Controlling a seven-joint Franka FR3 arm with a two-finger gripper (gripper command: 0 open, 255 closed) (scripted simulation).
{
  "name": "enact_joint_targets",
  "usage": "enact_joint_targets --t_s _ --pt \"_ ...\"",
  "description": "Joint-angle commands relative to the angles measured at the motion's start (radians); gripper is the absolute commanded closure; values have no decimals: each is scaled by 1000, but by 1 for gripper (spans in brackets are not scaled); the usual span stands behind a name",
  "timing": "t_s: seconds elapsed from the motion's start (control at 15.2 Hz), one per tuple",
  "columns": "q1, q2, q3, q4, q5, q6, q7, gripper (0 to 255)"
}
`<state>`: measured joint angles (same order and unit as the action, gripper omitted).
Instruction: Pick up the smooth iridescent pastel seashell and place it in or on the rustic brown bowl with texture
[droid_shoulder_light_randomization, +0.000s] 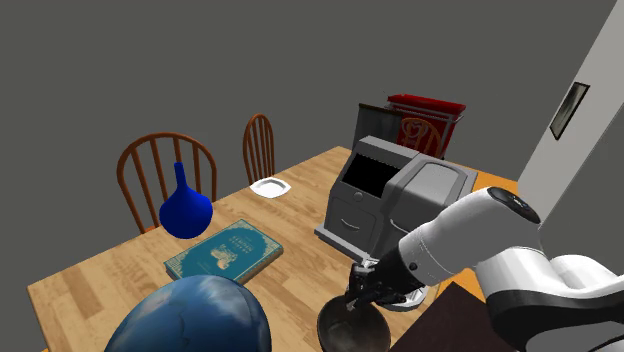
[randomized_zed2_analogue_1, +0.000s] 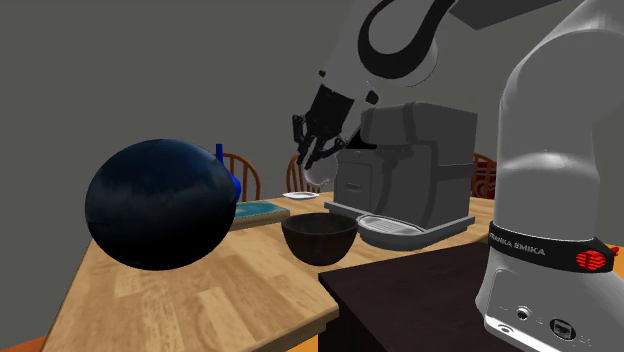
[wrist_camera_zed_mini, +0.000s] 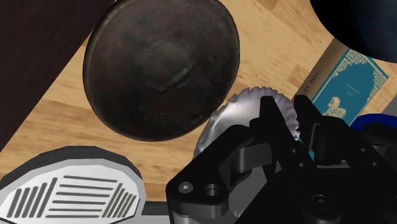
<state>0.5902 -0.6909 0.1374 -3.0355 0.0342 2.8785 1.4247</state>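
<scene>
Table (droid_shoulder_light_randomization: 290, 215): wooden top carrying everything, running out past the shoulder view's lower left edge.
Arm (droid_shoulder_light_randomization: 470, 235): white, bending low from the stand so the hand is hanging over the table's near edge, where the bowl is sitting.
Coffee machine (droid_shoulder_light_randomization: 400, 200): grey, standing just behind the hand. Its drip tray (wrist_camera_zed_mini: 70, 184) is lying just beside the bowl and crowding the drop spot.
Ball (droid_shoulder_light_randomization: 195, 315): big, dark blue, sitting near the bowl on the other side and being cut off by the shoulder view's bottom edge.
Bowl (wrist_camera_zed_mini: 162, 67): dark brown with a rough inside, sitting empty near the stand's dark top. It is the target and is waiting for the shell.
Book (droid_shoulder_light_randomization: 224, 251): teal, lying flat, well apart from the bowl and not getting in the way.
Vase (droid_shoulder_light_randomization: 186, 208): blue, standing beyond the book, also well apart.
Gripper (wrist_camera_zed_mini: 299, 127): jaws pinching the shell, holding it in the air above the table.
Shell (wrist_camera_zed_mini: 222, 130): scalloped rim, ribbed, reading silvery grey rather than pastel. In the wrist view it is hanging beside the bowl's rim, not over the middle. Judging from this, it is probably being carried across and needing a little more travel before release.
Hidden: the hand's black body is covering much of the shell, so the exact pinch point is hard to make out. The hand is partly blocking the bowl in the shoulder view.
</scene>
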Motion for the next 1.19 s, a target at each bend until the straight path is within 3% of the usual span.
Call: enact_joint_targets --t_s 0.0,0.2,0.26,0.33,0.4,0.46,0.92,1.12 --pt "1 -3 1 -2 0 -1 2 255" --pt "1 -3 1 -2 0 -1 1 255" --pt "1 -3 1 -2 0 -1 1 0" --pt "-162 10 299 131 -87 -251 194 0" --pt "-314 72 553 295 -166 -496 331 0" --pt "-337 105 597 340 -209 -560 378 0" --pt "-419 188 633 303 -289 -439 431 0" --pt "-419 188 633 303 -289 -439 431 0"
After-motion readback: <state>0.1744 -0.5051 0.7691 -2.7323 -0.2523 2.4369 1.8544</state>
